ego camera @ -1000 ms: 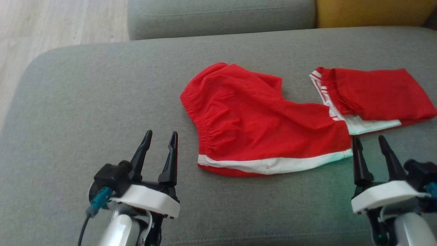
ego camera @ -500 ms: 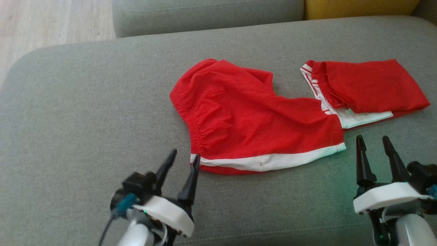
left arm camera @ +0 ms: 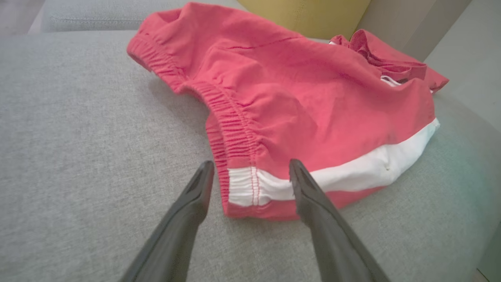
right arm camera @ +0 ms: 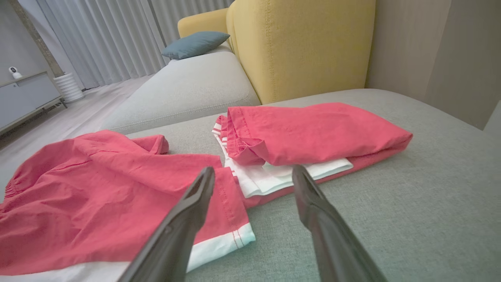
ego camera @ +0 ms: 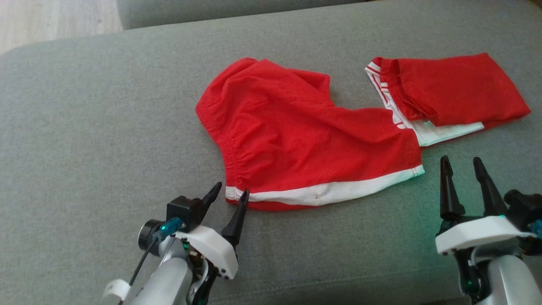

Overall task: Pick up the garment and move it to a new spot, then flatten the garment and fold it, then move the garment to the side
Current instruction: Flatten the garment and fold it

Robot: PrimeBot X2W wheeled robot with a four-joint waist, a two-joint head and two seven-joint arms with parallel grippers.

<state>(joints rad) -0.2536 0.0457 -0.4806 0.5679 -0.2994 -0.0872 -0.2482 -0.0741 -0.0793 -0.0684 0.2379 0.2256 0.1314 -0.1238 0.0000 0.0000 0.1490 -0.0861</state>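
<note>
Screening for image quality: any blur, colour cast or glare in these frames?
Head view: sharp, green glow on the cushion beside the right gripper. Left wrist view: garment washed out to pink, faint green cast at right. Right wrist view: same pink wash, fingers soft-edged.

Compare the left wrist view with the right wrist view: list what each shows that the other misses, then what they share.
Left wrist view: the open left hand, fingers either side of the elastic waistband corner of the garment.
Right wrist view: the open right hand, curtains, a blue pillow.
Both: the garment, the folded red piece, the yellow cushion, the grey sofa.
</note>
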